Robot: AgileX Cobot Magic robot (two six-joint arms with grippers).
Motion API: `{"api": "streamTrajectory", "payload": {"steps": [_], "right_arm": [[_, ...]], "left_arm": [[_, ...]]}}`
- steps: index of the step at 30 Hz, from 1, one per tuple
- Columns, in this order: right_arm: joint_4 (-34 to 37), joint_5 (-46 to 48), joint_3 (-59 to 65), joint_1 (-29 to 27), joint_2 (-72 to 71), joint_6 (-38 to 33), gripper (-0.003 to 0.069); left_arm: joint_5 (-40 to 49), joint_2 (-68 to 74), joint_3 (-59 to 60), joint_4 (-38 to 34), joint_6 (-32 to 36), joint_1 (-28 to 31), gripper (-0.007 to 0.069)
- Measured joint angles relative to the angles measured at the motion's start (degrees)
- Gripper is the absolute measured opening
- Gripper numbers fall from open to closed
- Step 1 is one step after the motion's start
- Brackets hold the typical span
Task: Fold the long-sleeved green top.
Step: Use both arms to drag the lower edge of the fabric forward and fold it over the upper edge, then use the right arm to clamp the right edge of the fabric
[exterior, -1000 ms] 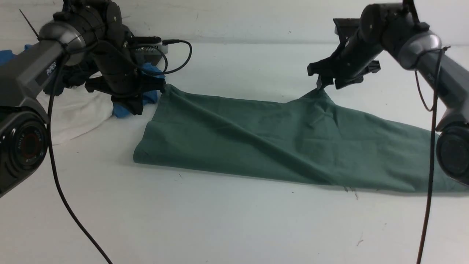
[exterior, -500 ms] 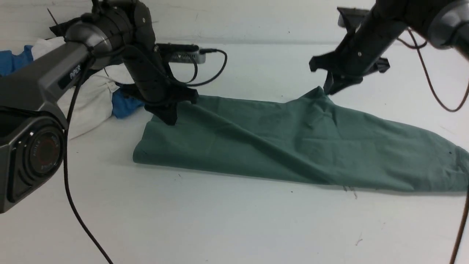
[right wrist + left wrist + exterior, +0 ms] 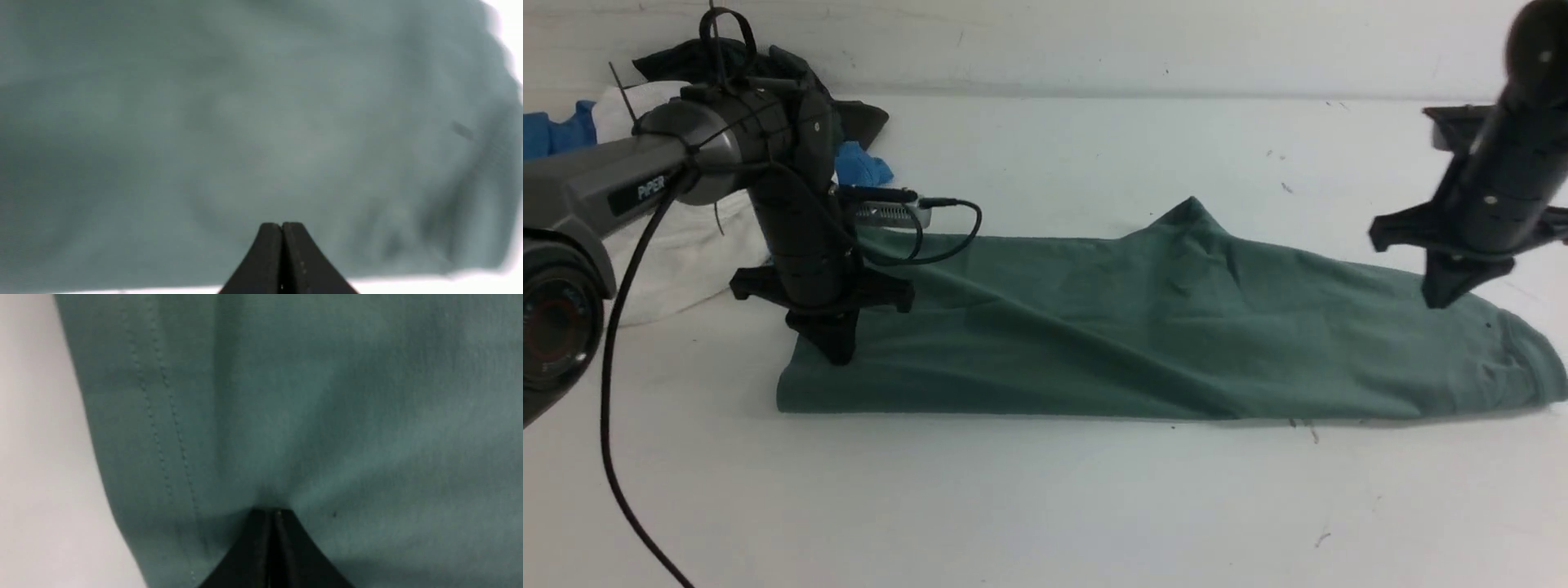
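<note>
The green long-sleeved top [image 3: 1094,327] lies as a long flat band across the table, with a raised peak [image 3: 1192,204] in its far edge. My left gripper [image 3: 837,358] points straight down at the band's left end, shut on a small pucker of the top [image 3: 327,396] beside the stitched hem [image 3: 163,416]; in the left wrist view the gripper [image 3: 273,512] shows its tips pressed together. My right gripper [image 3: 1436,302] hangs shut just above the right end. In the right wrist view the gripper [image 3: 282,224] holds nothing over the top [image 3: 245,122].
A pile of other clothes sits at the back left: white cloth [image 3: 686,253], blue cloth [image 3: 862,167] and a dark garment [image 3: 849,122]. A black cable [image 3: 621,457] trails from the left arm across the near table. The back wall rises behind.
My left gripper came forward and down, dragging the top's left end nearer and leftward. My right gripper let go of the peak, shut, and swung to the right end.
</note>
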Motion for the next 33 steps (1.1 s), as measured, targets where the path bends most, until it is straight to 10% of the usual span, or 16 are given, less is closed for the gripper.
{"api": "streamTrajectory", "payload": {"steps": [10, 21, 28, 33], "right_arm": [[-1.4, -0.1, 3.3, -8.0, -1.5, 1.6, 0.0057], [-1.0, -5.1, 2.2, -12.1, 6.3, -3.3, 0.0529], [3.9, -5.6, -1.5, -13.9, 13.7, -3.0, 0.0561], [6.2, -4.4, -2.9, -14.3, 15.3, -5.3, 0.0442]], "left_arm": [[1.1, -11.0, 4.3, 4.2, -0.2, 0.1, -0.0004], [2.0, -21.8, 6.9, -1.4, 0.8, 0.2, -0.0004], [2.2, -27.7, 9.8, -4.9, 4.0, 0.2, -0.0004], [2.4, -31.8, 11.1, -7.5, 4.1, 0.2, -0.0004]]}}
